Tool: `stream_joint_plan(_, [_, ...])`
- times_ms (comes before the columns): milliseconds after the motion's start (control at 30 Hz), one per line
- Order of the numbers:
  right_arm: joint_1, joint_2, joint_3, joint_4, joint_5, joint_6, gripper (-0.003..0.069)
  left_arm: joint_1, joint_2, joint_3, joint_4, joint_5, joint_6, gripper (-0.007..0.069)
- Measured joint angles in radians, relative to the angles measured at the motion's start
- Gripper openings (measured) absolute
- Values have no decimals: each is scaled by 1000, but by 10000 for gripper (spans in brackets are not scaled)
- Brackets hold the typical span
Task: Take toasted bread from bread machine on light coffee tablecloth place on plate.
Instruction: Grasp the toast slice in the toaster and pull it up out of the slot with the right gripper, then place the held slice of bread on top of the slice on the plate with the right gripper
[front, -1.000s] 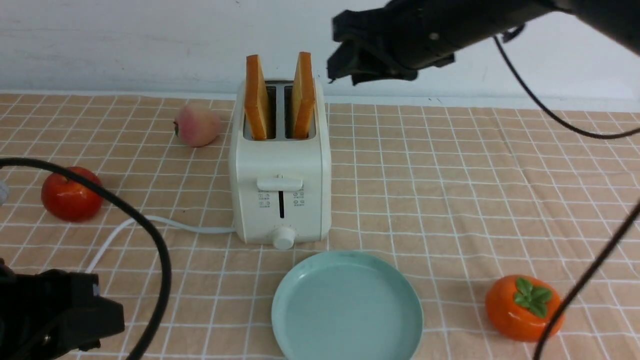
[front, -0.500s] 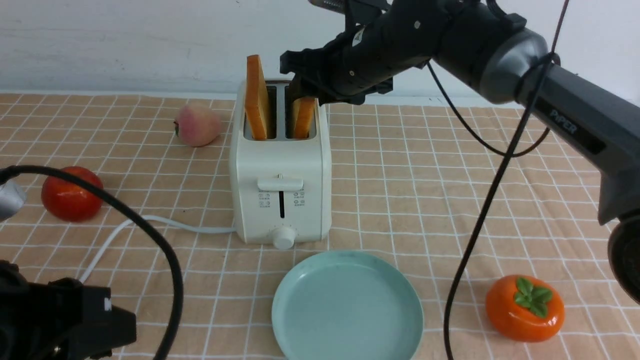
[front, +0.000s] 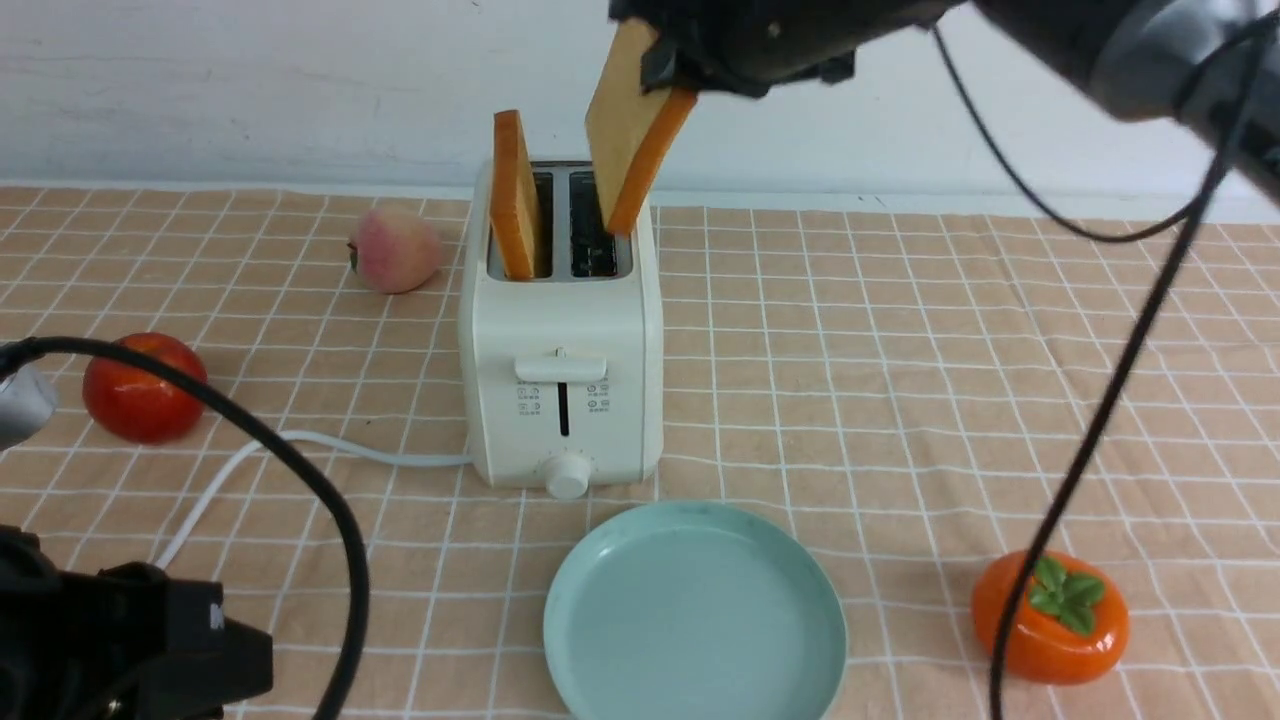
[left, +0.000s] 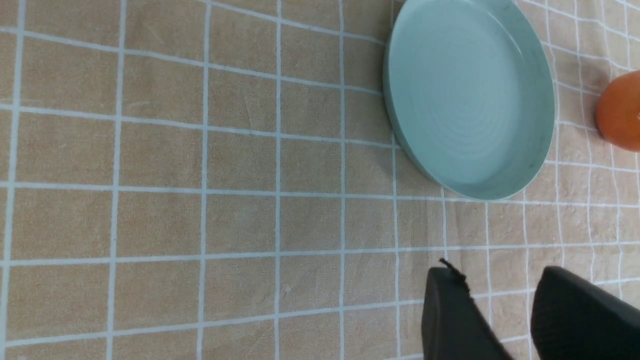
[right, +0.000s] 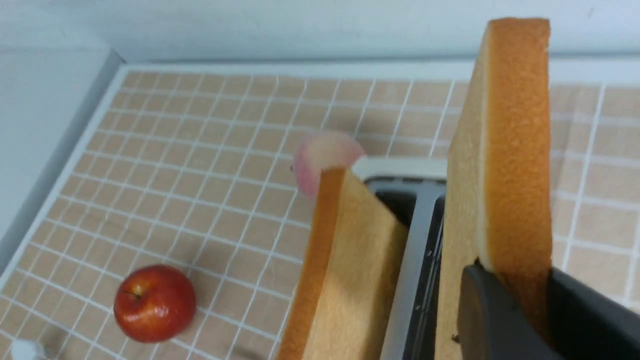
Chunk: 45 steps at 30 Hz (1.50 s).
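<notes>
A peach (front: 393, 250), red apple (front: 143, 388) and orange persimmon (front: 1050, 615) lie on the light coffee tablecloth (front: 900, 350), well below the right end effector (front: 668, 72). It is clenched on one toasted bread slice (front: 630, 130), held tilted above the bread machine (front: 560, 370). The second slice (front: 515, 200) stands upright in the neighbouring slot. The shallow teal plate (front: 695, 610) lies near the left end effector (left: 505, 320), which is released and holds nothing. The cloth is grid-lined and the machine smooth cream.
</notes>
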Motion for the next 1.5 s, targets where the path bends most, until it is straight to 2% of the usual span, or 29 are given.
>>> stream_joint_plan(33, [-1,-15,0,-13,6,0,87,0,0,0,0,0,0,239])
stream_joint_plan(200, [-17,-190,-5,-317,236,0,87,0,0,0,1,0,0,239])
stream_joint_plan(300, [-20,-237,39,-452,337,27,87,-1,0,0,1,0,0,239])
stream_joint_plan(367, [-20,-273,123,-490,362,52,87,-1,0,0,1,0,0,239])
stream_joint_plan(433, [-21,-302,214,-474,360,59,87,-1,0,0,1,0,0,239])
stream_joint_plan(567, [-21,-342,428,-361,311,71,87,-1,0,0,1,0,0,239])
stream_joint_plan(633, [-21,-348,564,-253,237,76,87,-1,0,0,4,0,0,239])
stream_joint_plan(700, [-21,-338,752,-56,96,66,87,-1,0,0,6,0,0,239])
stream_joint_plan(767, [-20,-331,804,18,51,42,87,-1,0,0,7,1,0,239])
stream_joint_plan(933, [-20,-313,961,443,-68,-236,87,-1,0,0,8,25,0,239])
stream_joint_plan(1067, [-20,-313,1027,701,-99,-452,87,-1,0,0,8,43,0,239])
stream_joint_plan(1167, [-20,-309,1042,808,-77,-532,87,-1,0,0,8,49,0,239])
stream_joint_plan(1267, [-19,-309,1044,864,-47,-581,87,-1,0,0,11,51,-1,239])
stream_joint_plan(1400, [-19,-309,1044,858,-7,-590,87,-1,0,0,12,51,-1,239])
stream_joint_plan(1500, [-19,-309,1048,791,27,-574,87,-1,0,0,12,51,-1,239])
